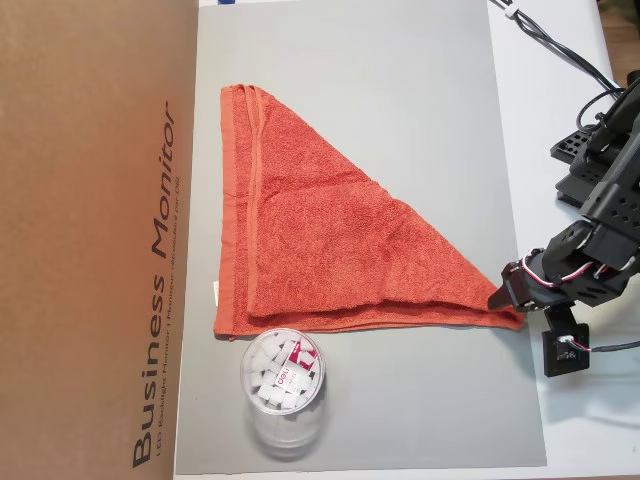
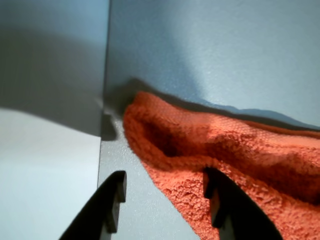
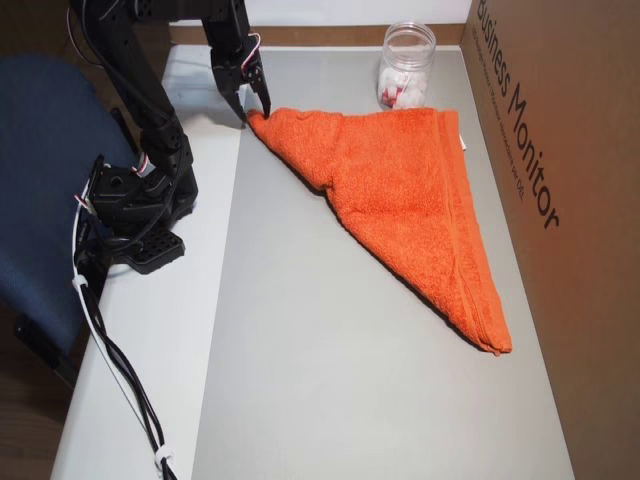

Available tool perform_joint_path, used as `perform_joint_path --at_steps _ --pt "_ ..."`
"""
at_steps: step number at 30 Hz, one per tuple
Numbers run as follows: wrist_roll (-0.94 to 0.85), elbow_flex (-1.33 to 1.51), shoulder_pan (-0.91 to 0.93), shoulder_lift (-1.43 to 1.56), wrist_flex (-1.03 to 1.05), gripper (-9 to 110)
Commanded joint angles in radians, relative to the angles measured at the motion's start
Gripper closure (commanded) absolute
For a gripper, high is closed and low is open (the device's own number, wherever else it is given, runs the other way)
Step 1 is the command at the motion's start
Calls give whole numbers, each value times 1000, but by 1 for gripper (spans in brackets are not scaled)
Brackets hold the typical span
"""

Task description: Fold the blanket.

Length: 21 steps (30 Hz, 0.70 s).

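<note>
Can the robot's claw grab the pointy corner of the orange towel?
Probably yes. The claw is open, right at the corner of the orange-red terry-cloth towel, one finger over the cloth, the other on the grey mat; nothing blocks it.

A clear jar (image 1: pixel 283 388) and cardboard box (image 1: pixel 95 230) flank the grey mat (image 1: pixel 400 120).

An orange-red terry blanket (image 1: pixel 320 240) with a small white tag lies on a plain grey mat (image 1: pixel 400 80) beside a brown cardboard box (image 1: pixel 90 200) with dark lettering; the pincer (image 3: pixel 254 108) is black, the table (image 3: pixel 150 350) white
</note>
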Motion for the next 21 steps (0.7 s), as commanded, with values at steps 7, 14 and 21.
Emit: perform_joint_path --at_steps 7,14,21 --pt "-3 21 -26 -34 -146 86" --pt "-3 23 -51 -61 -161 86" --pt "-3 23 -54 -78 -163 86"
